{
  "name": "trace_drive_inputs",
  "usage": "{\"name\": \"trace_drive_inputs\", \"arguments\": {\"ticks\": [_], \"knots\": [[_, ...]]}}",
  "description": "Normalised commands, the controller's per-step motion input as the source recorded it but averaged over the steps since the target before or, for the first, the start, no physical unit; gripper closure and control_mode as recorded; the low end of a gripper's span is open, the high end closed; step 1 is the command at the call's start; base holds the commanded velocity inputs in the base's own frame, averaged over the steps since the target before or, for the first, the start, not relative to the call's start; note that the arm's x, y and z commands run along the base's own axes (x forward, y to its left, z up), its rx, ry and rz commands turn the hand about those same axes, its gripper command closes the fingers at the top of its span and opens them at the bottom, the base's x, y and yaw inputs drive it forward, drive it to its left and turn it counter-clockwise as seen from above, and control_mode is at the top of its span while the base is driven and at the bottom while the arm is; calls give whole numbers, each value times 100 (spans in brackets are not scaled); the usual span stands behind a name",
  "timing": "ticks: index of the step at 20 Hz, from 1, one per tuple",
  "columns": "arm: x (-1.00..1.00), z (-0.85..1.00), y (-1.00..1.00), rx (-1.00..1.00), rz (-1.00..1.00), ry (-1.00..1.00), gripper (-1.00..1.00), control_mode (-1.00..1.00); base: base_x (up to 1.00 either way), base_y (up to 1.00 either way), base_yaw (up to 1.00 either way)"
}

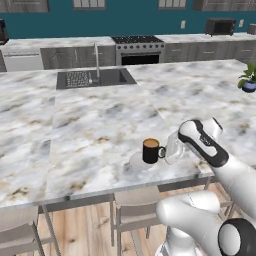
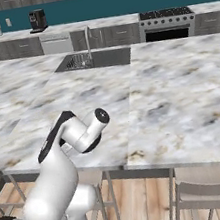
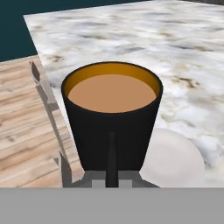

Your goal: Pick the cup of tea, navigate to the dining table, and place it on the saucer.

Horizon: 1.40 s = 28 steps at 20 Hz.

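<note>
1. Left base view, far left: a sink (image 1: 95, 78) is sitting recessed in the marble counter (image 1: 100, 130), with a stove (image 1: 138, 49) standing behind it against the teal wall.
2. Moving right, near the counter's front edge: the cup of tea (image 1: 150, 151) is held upright in the air, off to the front side of the saucer (image 1: 138, 161), whose pale rim is showing at the cup's left and below it.
3. Just right of the cup: the fingers (image 1: 165, 152) are reaching in at its handle side and are closed on the handle of the cup of tea.
4. Far right: a potted plant (image 1: 248, 78) is sitting at the counter's edge.
5. Hand view: the cup of tea (image 3: 111, 118) is held upright, brown liquid level; the saucer (image 3: 175, 159) is showing to its lower right on the marble.
</note>
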Motion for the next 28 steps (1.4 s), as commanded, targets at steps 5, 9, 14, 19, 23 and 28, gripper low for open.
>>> {"name": "trace_drive_inputs", "arguments": {"ticks": [5, 9, 14, 19, 23, 28], "knots": [[22, -17, 0, 0, 7, 0, 100, -100, 0, 0, 0], [24, -15, 0, 0, 5, 0, 100, -100, 0, 0, 0], [27, -13, 0, 0, 3, 0, 100, -100, 0, 0, 0], [27, -16, 0, 0, 1, 0, 100, -100, 0, 0, 0], [21, -20, 0, 0, 1, 0, 100, -100, 0, 0, 0], [20, -22, 0, 0, 1, 0, 100, -100, 0, 0, 0]]}}
